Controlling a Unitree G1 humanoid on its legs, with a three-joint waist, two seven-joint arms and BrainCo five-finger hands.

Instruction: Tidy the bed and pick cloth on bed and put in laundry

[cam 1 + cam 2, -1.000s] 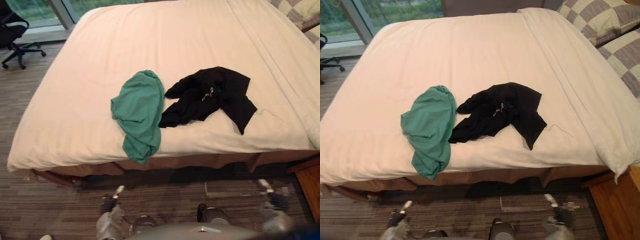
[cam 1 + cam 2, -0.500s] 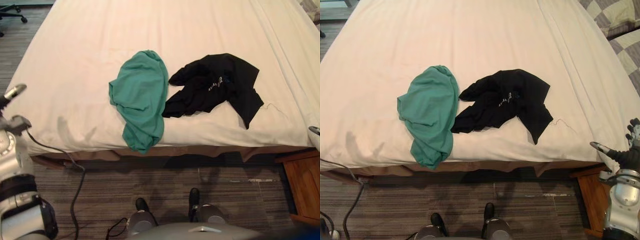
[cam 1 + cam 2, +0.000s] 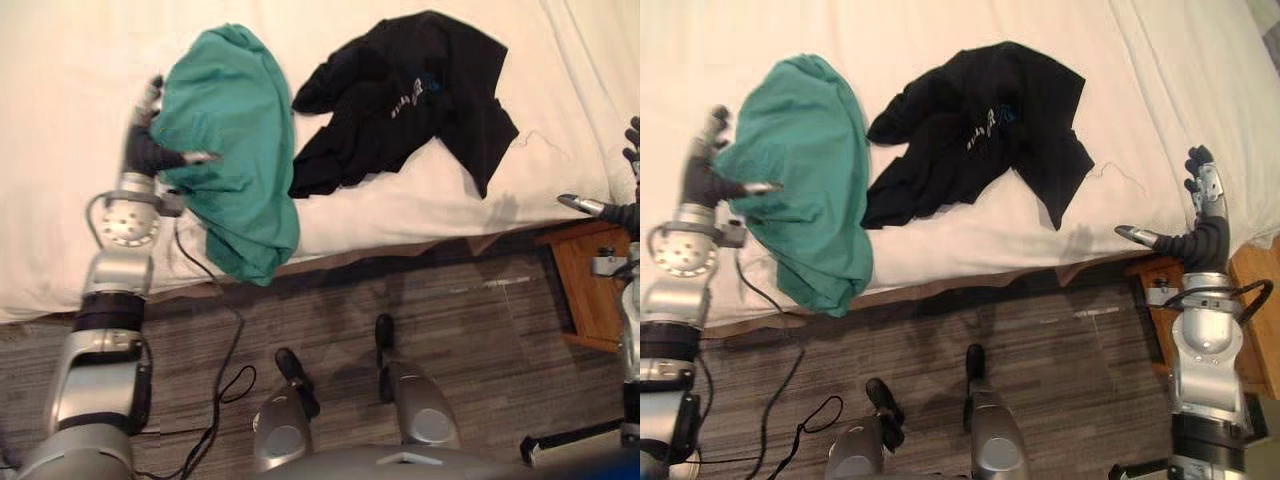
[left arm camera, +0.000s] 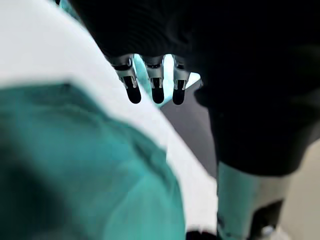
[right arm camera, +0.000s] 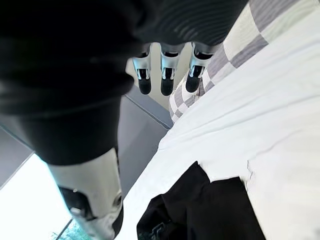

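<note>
A wide bed with a smooth cream sheet (image 3: 1160,90) stands on grey-brown striped carpet (image 3: 450,330), with a low brown wooden bedside cabinet (image 3: 590,290) at its right corner. Two pieces of clothing lie on the near part of the sheet. The crumpled teal-green cotton top (image 3: 235,150) hangs partly over the near edge of the mattress, and the rumpled black garment with small pale print (image 3: 400,100) lies just beside it on the right, their edges touching.

The left hand (image 3: 148,150) is at the left border of the green top with straight fingers and the thumb spread toward the fabric, gripping nothing. The thumb tip seems to rest on the cloth, though that is hard to judge.

The right hand (image 3: 1198,235) is off the right corner of the bed, above the cabinet and well apart from the black garment. Its fingers are extended and its thumb held out, and it is empty.
</note>
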